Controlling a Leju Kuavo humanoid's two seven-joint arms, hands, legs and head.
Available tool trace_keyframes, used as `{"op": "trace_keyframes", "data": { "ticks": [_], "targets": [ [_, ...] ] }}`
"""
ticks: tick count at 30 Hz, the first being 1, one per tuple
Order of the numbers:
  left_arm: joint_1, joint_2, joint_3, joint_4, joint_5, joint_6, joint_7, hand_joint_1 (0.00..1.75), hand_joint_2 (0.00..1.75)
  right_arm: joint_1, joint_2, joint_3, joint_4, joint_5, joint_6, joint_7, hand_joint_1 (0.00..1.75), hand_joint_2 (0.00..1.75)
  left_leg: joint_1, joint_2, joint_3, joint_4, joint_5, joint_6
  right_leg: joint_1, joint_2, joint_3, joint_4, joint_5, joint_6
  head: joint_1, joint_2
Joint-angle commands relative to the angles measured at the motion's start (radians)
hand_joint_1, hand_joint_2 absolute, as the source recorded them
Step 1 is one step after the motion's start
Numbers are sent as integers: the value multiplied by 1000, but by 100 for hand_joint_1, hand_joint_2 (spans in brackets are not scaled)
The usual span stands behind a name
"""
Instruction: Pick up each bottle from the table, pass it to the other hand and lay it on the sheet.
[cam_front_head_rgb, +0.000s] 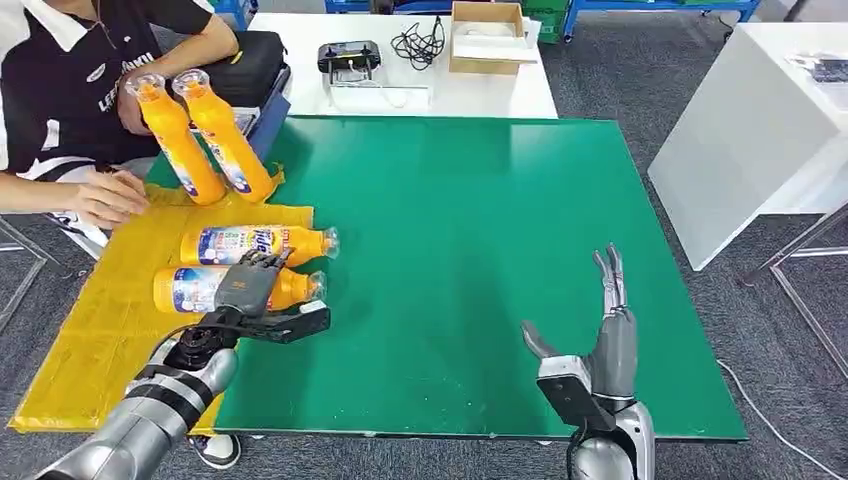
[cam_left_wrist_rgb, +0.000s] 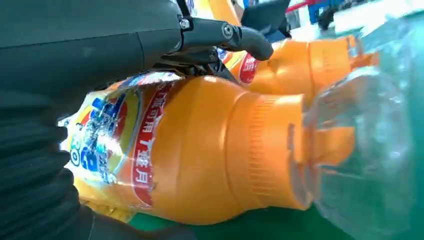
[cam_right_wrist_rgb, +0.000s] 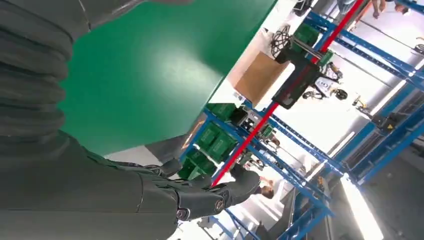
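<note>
The left hand (cam_front_head_rgb: 248, 283) rested on a bottle (cam_front_head_rgb: 190, 290) lying on the yellow sheet (cam_front_head_rgb: 90, 340) at nine o'clock; the right hand (cam_front_head_rgb: 610, 335) hung released; lifting away gently should prevent rolling.

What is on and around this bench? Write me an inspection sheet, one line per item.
Surface: green table top with a yellow sheet over its left part.
Job's things: two orange bottles lie on the sheet, the nearer bottle under the left hand, the farther bottle beside it; two more bottles stand by a person.
Clutter: nothing seen on the green top.
Hands: left hand rests on the nearer bottle; right hand open over the table.
Cables: black cable on the white table behind.
Surroundings: cardboard box, blue racks.
</note>
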Motion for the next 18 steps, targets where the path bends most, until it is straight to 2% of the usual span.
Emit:
{"op": "trace_keyframes", "data": {
  "ticks": [1, 4, 7, 11, 13, 18],
  "targets": [
    [152, -78, 90, -354, -69, 293, -43, 0, 175, 31, -14, -5, 1, 14, -11, 11, 0, 175, 0, 2, -1, 0, -1, 0, 0, 2, -1, -1, 0, 0, 0, 0],
    [215, -101, 135, -523, 75, 402, -172, 0, 175, 42, -22, 10, -11, -26, 2, -7, 0, 175, 0, 3, -7, 1, -1, 0, 0, 2, -7, 0, 0, 1, 0, 0],
    [287, -135, 154, -652, 215, 440, -300, 0, 175, 71, -34, 25, -46, -84, 27, -31, 0, 175, 0, 6, -7, 1, -3, 0, 0, 4, -6, 0, -1, 1, 0, 0],
    [387, -172, 114, -735, 355, 422, -411, 0, 175, 130, -35, 15, -110, -139, 21, -58, 0, 175, -1, 7, -6, 0, -5, -1, 0, 4, -6, -1, -2, 1, 0, 0],
    [436, -194, 81, -759, 512, 352, -476, 0, 175, 164, -37, 12, -135, -198, 55, -73, 0, 175, -1, 6, -7, 0, -5, -1, -1, 4, -7, -1, -2, 0, 0, 0],
    [470, -213, 62, -751, 554, 322, -505, 0, 175, 191, -32, 5, -151, -225, 63, -93, 0, 175, 0, 7, -8, 0, -7, -1, 0, 3, -9, -1, -3, -1, 0, 0]
  ]
}}
